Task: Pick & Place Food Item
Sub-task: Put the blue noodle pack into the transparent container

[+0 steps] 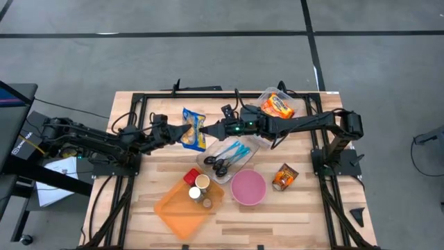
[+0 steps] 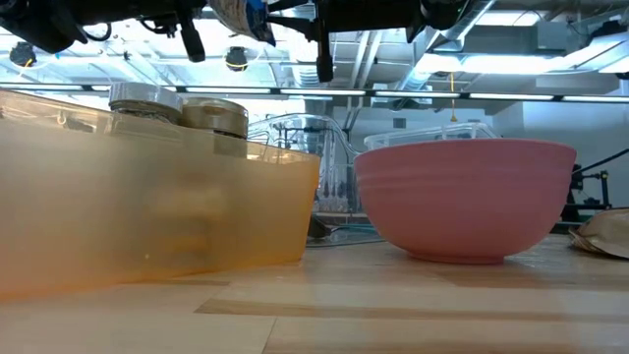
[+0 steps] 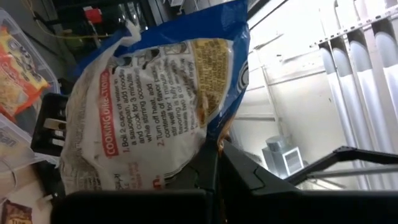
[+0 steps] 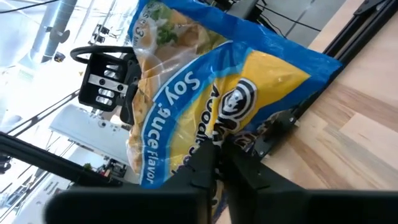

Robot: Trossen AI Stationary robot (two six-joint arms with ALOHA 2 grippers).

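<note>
A blue-and-yellow noodle packet hangs in the air above the table's far middle, between my two grippers. My left gripper reaches it from the left and is shut on it. My right gripper reaches it from the right and is also shut on it. The left wrist view shows the packet's white back with cooking directions. Its printed front faces the right wrist camera. In the low view the packet shows at the top, well above the tabletop. My left gripper pinches the packet's left edge between its two fingers. The fingers come at it about level from the table's left. The packet is lifted clear of the table and stands upright on edge. My right gripper pinches the packet's right edge between its two fingers, coming level from the table's right. The packet spans the gap between the two grippers, clear of the wood below.
Below the packet lies a clear tray with black-headed, blue-handled spoons. An orange bin with jars and a pink bowl stand nearer. A brown snack bag lies right; a clear box with an orange packet stands far right.
</note>
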